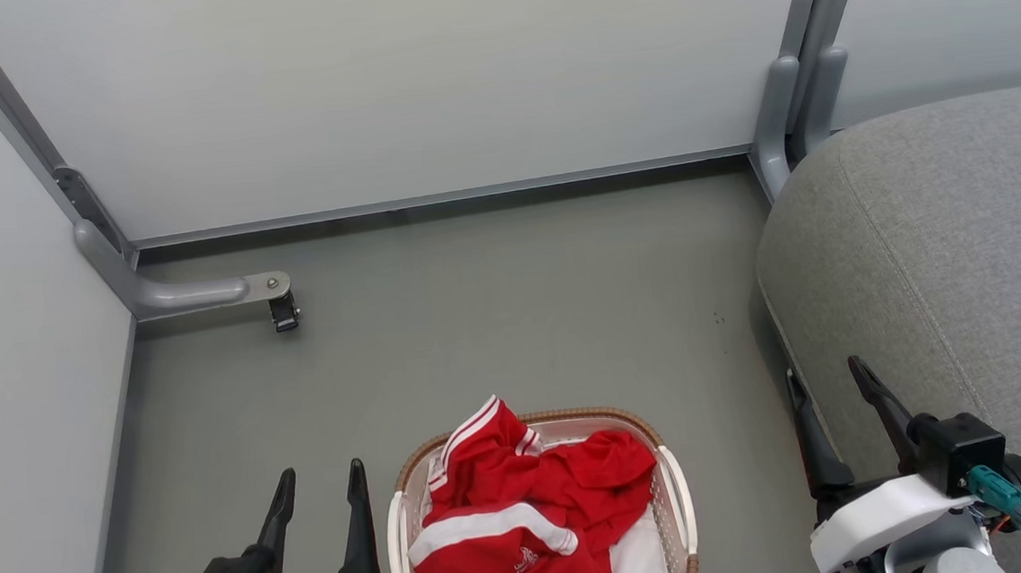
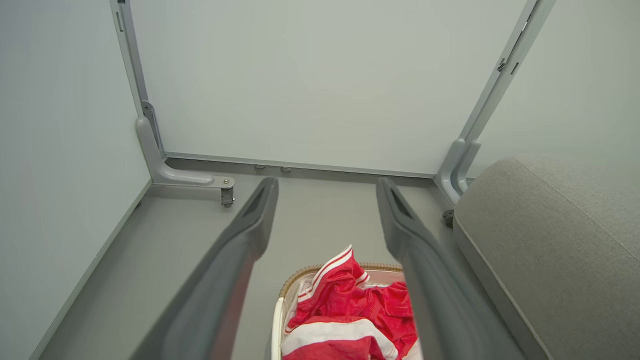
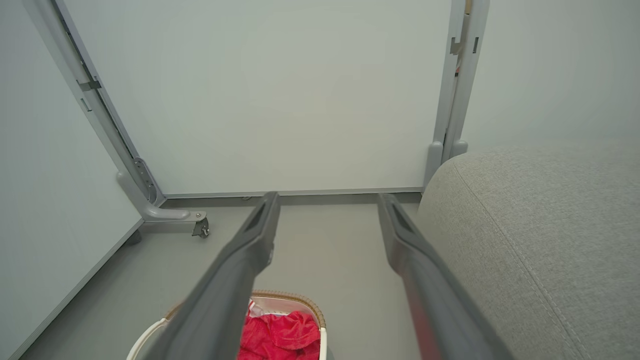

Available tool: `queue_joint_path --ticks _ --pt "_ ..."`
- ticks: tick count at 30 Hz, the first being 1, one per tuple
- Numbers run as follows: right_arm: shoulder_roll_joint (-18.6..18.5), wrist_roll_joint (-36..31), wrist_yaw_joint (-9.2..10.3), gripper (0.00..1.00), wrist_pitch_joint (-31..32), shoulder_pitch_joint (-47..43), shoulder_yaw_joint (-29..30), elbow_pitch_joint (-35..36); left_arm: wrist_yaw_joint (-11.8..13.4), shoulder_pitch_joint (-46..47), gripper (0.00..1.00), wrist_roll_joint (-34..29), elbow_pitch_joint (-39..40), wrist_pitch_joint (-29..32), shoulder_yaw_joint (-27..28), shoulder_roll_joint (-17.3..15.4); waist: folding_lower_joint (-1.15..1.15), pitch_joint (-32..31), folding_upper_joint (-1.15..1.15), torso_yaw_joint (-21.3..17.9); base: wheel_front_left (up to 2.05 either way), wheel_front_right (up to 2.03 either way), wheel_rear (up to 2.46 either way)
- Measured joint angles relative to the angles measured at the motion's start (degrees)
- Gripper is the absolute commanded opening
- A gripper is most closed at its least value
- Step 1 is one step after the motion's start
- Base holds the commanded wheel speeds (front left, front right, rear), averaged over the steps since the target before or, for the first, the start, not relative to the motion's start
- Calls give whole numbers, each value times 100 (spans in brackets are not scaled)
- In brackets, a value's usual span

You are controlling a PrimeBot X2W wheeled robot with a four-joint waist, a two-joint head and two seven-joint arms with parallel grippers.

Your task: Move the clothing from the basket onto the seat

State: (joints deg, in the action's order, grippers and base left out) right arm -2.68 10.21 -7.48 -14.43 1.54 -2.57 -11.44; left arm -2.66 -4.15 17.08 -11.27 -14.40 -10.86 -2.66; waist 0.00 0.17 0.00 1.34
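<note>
Red clothing [image 1: 526, 510] with white stripes is heaped in the white basket [image 1: 676, 491] with a brown woven rim, on the floor at the bottom middle of the head view. A bit of white cloth lies under it. The grey seat [image 1: 948, 247] fills the right side. My left gripper [image 1: 319, 484] stands open just left of the basket, nothing between its fingers. My right gripper [image 1: 827, 379] is open beside the seat's front edge, also empty. The left wrist view shows the clothing [image 2: 350, 305], basket [image 2: 292, 282] and seat [image 2: 540, 240]; the right wrist view shows clothing [image 3: 280, 335], basket [image 3: 300, 297] and seat [image 3: 540, 235].
Pale partition panels [image 1: 389, 88] wall in the back and left. A grey panel foot with a small caster [image 1: 283, 311] juts onto the floor at the left. Another panel post [image 1: 790, 114] stands at the seat's far corner. Grey floor [image 1: 513, 322] lies between basket and panels.
</note>
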Motion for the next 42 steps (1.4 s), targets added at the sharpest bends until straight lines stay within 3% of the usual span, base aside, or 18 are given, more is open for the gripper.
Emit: queue_joint_path --ticks 31,42 --pt "-2 -215 -1 100 -57 3 -12 21 13 -7 100 -199 -36 -73 -74 -2 0 60 0 3 0 0 0" --pt "-3 -229 -1 100 -57 355 164 285 -321 848 100 -902 -498 -74 -539 -64 0 690 0 -21 0 0 0"
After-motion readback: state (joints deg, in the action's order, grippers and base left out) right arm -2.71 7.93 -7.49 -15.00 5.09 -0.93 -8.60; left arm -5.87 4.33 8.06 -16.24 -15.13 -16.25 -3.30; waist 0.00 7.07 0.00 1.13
